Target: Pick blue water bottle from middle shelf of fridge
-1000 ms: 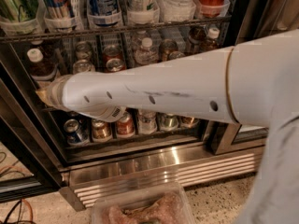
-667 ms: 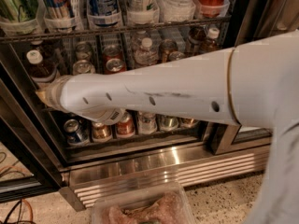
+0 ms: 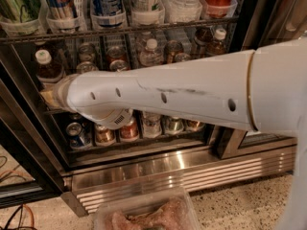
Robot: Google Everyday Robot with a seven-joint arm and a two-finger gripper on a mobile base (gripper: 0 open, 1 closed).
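The fridge (image 3: 192, 169) stands open in front of me with wire racks of drinks. The blue water bottle (image 3: 46, 67), white cap and dark brown liquid, stands at the far left of the middle shelf (image 3: 56, 112). My white arm reaches across from the right into that shelf. My gripper (image 3: 47, 97) is at the arm's left end, just below and in front of the bottle, mostly hidden by the wrist. A similar brown bottle (image 3: 218, 41) stands at the shelf's right end.
A clear ribbed bottle (image 3: 150, 51) and several cans share the middle shelf. Cans (image 3: 103, 134) fill the bottom rack, and tall cans and bottles (image 3: 105, 4) fill the top one. The black door frame (image 3: 19, 147) is at left. A clear tub (image 3: 144, 213) lies on the floor below.
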